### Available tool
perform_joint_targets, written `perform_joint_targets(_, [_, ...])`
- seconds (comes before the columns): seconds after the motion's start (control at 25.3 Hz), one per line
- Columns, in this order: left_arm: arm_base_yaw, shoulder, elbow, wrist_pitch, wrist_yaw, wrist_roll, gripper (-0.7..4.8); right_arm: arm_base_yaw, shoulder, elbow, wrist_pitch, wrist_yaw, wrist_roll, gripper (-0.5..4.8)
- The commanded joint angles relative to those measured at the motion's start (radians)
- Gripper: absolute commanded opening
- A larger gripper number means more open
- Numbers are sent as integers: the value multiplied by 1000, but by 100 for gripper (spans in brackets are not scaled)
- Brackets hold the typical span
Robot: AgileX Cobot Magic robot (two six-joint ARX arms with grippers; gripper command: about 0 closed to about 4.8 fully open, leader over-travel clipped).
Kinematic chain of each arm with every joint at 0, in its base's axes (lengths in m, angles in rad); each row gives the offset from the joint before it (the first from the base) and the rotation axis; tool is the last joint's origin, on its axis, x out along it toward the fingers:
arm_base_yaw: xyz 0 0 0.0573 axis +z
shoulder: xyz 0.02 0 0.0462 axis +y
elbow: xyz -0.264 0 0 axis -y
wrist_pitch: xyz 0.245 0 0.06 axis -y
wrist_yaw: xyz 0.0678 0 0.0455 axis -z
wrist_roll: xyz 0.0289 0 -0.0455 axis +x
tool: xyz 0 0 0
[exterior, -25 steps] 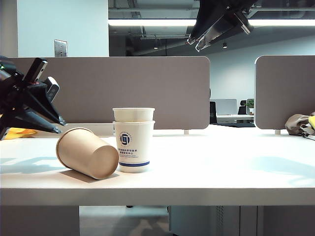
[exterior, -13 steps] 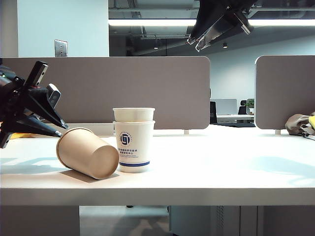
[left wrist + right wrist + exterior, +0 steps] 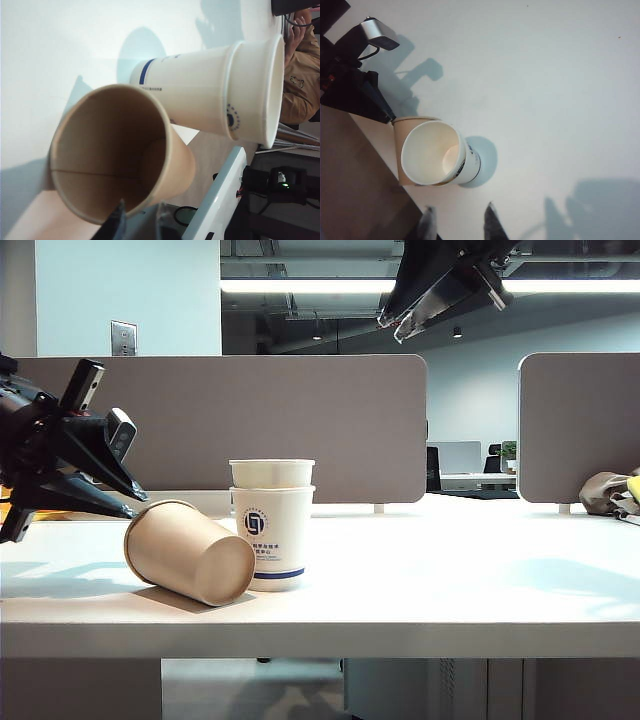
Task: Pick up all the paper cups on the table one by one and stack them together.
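Note:
A kraft-brown paper cup (image 3: 190, 553) lies on its side on the white table (image 3: 430, 580), its mouth facing my left gripper (image 3: 140, 505). In the left wrist view I look straight into its mouth (image 3: 112, 150). My left gripper (image 3: 141, 212) is open, and the cup's rim passes between its two fingertips. Two white paper cups with a blue logo (image 3: 272, 525) stand upright, nested in one another, touching the brown cup; they also show in the left wrist view (image 3: 210, 97). High above them my right gripper (image 3: 392, 328) hangs open and empty (image 3: 459, 209), looking down into the white cups (image 3: 435, 160).
Grey-brown partition panels (image 3: 300, 420) run along the back of the table. A bundle of cloth (image 3: 610, 492) lies at the far right. The table's thick front edge (image 3: 320, 640) is close to the cups. A person in a tan jacket (image 3: 300, 75) sits beyond the table.
My left gripper has moved right onto the brown cup's mouth. The brown cup has slid a little to the right, against the white stack. The right gripper has stayed still.

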Motion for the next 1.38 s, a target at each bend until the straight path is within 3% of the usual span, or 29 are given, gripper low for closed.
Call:
perform_joint_targets(0.04, [0,-1,3,-2,-6,15,84,8,-7,5,-40,-40,13,127])
perform_joint_targets(0.47, [0,-1,3,3,-6,20,83,8,-6,4,-195,-141,0,127])
perform_joint_targets(0.67, [0,-1,3,-2,-6,34,80,10,-6,3,-286,-266,1,127])
perform_joint_targets(1.11, [0,-1,2,-6,-18,39,80,27,-1,-75,-357,-271,1,127])
perform_joint_targets(1.38, [0,-1,2,-13,-29,41,80,71,-1,-175,-306,-317,1,127])
